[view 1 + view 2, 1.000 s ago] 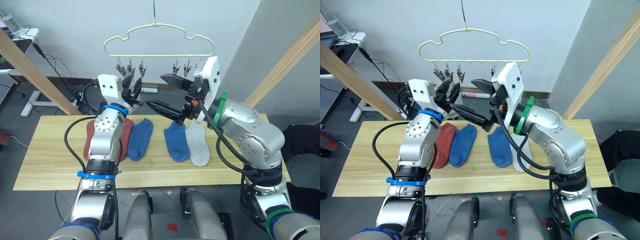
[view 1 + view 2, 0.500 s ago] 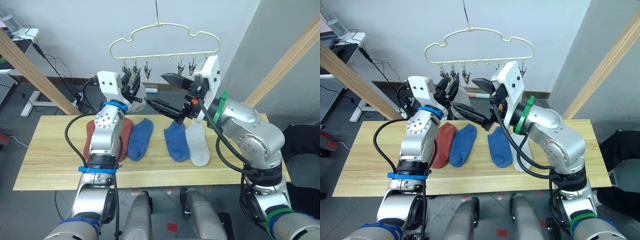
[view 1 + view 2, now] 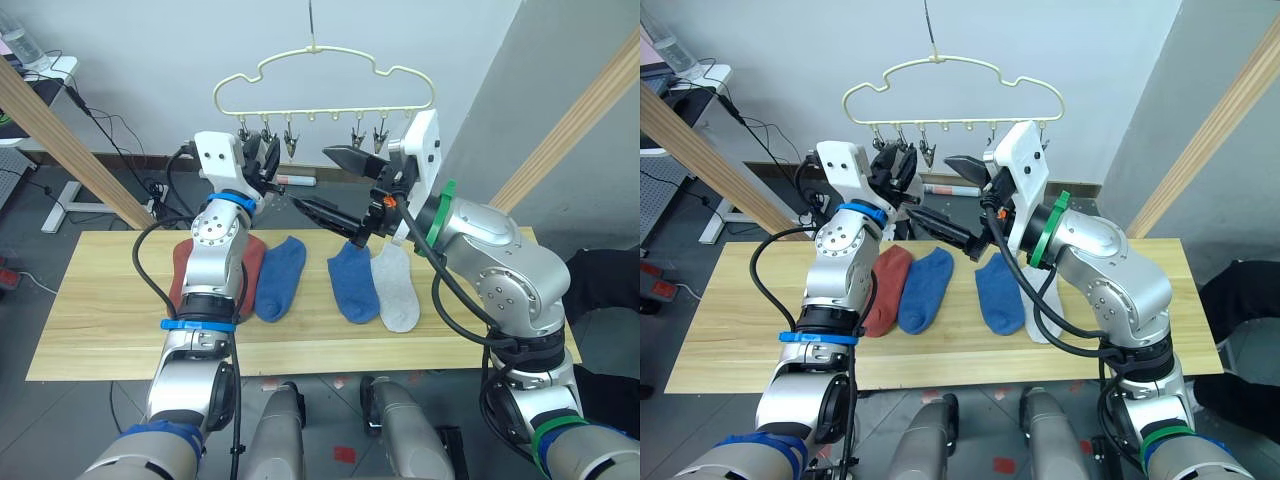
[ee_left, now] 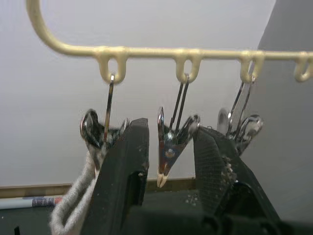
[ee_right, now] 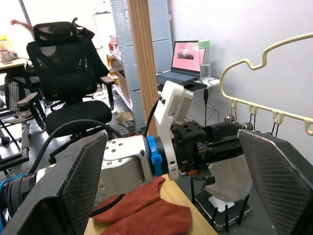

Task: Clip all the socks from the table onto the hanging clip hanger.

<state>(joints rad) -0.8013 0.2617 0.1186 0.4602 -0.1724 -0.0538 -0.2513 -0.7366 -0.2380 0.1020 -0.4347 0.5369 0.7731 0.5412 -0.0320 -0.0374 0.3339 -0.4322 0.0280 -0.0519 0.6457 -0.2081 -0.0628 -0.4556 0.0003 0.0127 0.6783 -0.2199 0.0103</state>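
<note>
My left gripper (image 4: 168, 161) stands open around a clip (image 4: 166, 156) on the hanger (image 3: 322, 75); squeezing off-centre could swing it. A grey sock (image 4: 73, 205) seems clipped beside; right gripper (image 3: 335, 185) is open, empty.

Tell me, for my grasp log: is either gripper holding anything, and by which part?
Right gripper: open, empty. Left gripper straddles a clip without touching it; the grey sock hangs from the neighbouring clip, seemingly ungripped.

Open end effector (image 4: 168, 147) around clip (image 4: 166, 147)

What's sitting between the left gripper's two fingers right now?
In the left wrist view, one metal clip of the clip hanger hangs between the left gripper's open fingers.
</note>
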